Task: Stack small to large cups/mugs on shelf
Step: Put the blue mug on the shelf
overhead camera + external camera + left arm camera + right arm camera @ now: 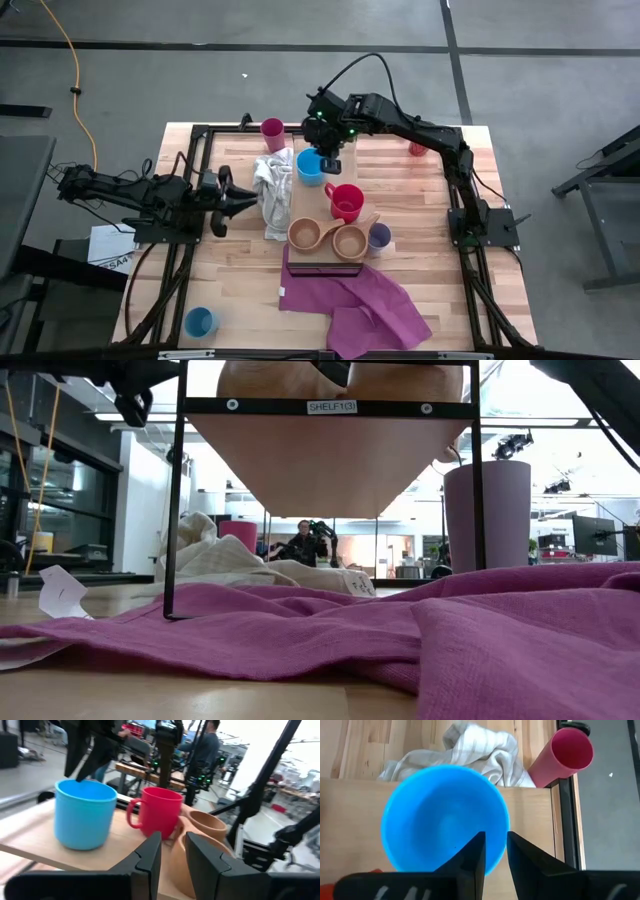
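Observation:
The shelf [312,203] is a light-wood plank with a dark frame at its near end [330,406]. On it, from far to near, stand a blue mug [308,168], a red mug [347,203] and two tan wooden cups [304,234] [350,241]. My right gripper [495,851] reaches down onto the far-right part of the blue mug [440,820], its fingers close together. My left gripper [173,851] is part open and empty, left of the shelf at mug height. A lavender tumbler [379,238], a magenta tumbler [272,133], an orange-red tumbler [418,148] and a second blue mug [200,322] stand on the table. My right gripper comes from above, slanting in from the table's right, onto the blue mug's rim at its far-right part [506,837]. The fingers are at the wall, not at a handle. The mug stands upright with its base on the shelf [80,845].
A crumpled white cloth [270,190] lies left of the shelf, between it and my left gripper. A purple cloth [360,305] is spread at the shelf's near end. A dark frame runs around the table [195,150]. A person [303,542] shows far behind the table.

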Action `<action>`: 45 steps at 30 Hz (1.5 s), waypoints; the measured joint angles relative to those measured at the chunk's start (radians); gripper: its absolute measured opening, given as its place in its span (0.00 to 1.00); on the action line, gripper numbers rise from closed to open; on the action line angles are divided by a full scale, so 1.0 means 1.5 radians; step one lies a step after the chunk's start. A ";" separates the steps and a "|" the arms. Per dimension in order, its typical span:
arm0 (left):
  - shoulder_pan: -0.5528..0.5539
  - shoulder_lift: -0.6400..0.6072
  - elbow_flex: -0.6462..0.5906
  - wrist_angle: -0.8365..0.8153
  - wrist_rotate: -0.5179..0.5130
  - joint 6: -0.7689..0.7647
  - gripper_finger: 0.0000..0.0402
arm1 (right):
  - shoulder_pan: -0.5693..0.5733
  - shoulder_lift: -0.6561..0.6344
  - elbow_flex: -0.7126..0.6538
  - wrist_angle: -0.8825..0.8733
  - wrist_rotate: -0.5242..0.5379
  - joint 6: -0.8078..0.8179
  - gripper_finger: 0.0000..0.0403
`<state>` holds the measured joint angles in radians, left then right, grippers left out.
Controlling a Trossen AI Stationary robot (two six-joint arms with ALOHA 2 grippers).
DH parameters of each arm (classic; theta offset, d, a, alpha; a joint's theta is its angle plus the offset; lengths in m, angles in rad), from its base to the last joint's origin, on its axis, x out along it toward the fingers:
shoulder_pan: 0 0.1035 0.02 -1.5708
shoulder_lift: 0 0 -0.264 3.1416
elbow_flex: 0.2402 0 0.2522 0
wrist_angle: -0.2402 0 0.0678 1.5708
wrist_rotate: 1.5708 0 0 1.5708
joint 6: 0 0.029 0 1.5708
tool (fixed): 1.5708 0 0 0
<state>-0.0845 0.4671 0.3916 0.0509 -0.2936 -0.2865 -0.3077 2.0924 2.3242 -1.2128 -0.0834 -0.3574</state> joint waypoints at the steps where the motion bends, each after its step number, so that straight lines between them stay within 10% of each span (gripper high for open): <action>1: 0.000 0.000 0.000 0.000 -0.008 0.008 0.19 | 0.000 0.000 0.000 0.006 0.000 0.000 0.17; 9: 0.000 0.014 0.022 -0.024 -0.047 0.125 0.19 | -0.001 0.000 0.000 0.062 0.000 0.037 0.17; 18: 0.019 0.105 0.245 -0.285 -0.123 0.281 0.19 | -0.009 -0.008 0.021 0.214 -0.041 0.146 0.17; 34: 0.356 0.365 0.494 -0.536 0.350 0.474 0.19 | -0.029 -0.205 0.012 0.395 -0.150 0.221 0.17; 45: 0.392 0.518 0.634 -0.590 0.384 0.595 0.19 | -0.024 -0.316 0.012 0.201 -0.107 0.177 0.17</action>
<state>0.5030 1.2439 1.3427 -0.8340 0.2817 0.6064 -0.3442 1.6183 2.3425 -0.9116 -0.2439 -0.0924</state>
